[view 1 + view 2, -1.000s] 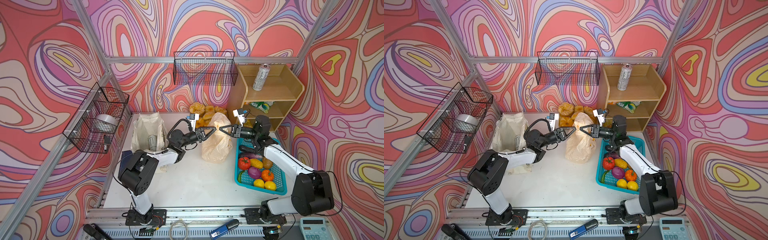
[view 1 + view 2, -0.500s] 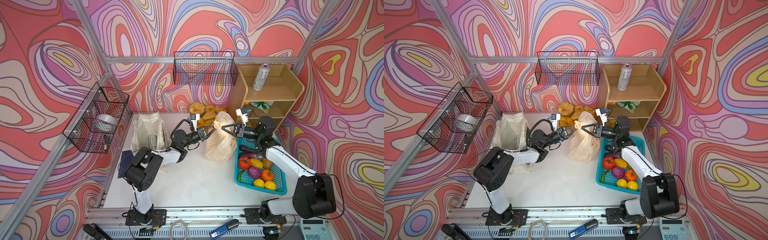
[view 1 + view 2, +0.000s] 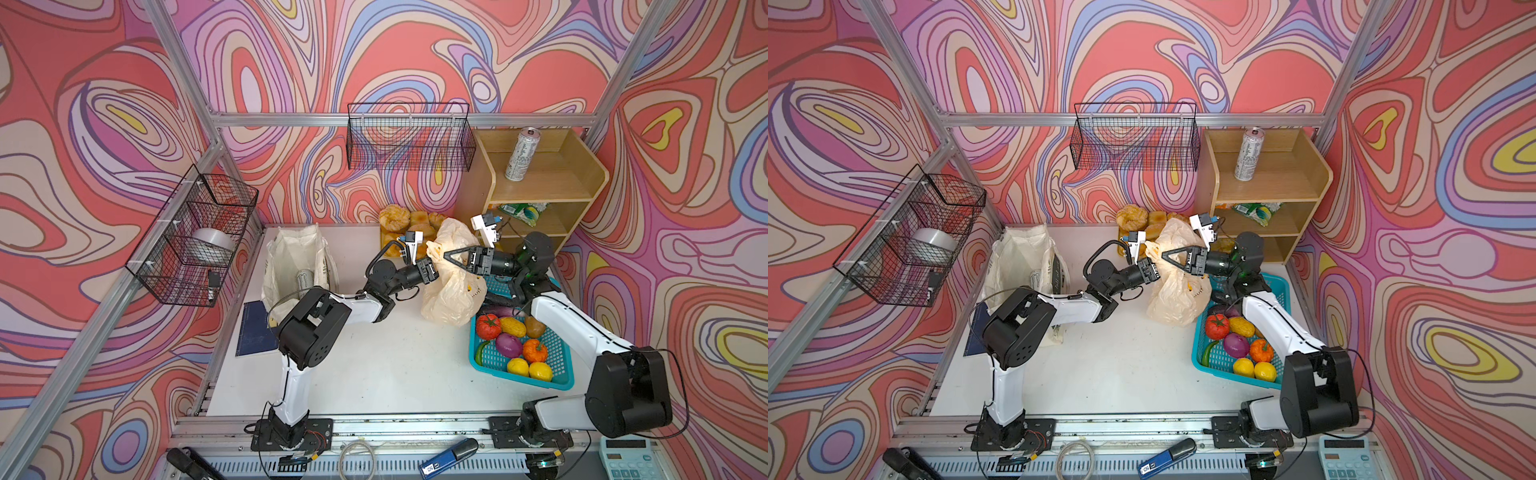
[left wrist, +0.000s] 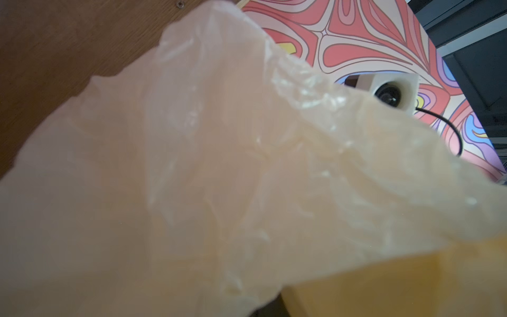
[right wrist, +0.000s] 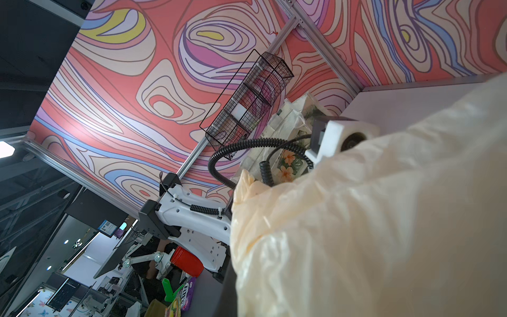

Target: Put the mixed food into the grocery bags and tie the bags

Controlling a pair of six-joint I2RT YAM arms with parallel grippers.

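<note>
Left tool [image 3: 435, 269] and right tool [image 3: 448, 254], each clamped on one plastic bag [image 3: 451, 301]; one cloth tote [image 3: 291, 257].

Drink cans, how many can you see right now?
2. One drink can stands upright on the top level of the wooden shelf; a second can sits inside the cloth tote. The plastic bag could hide others.
</note>
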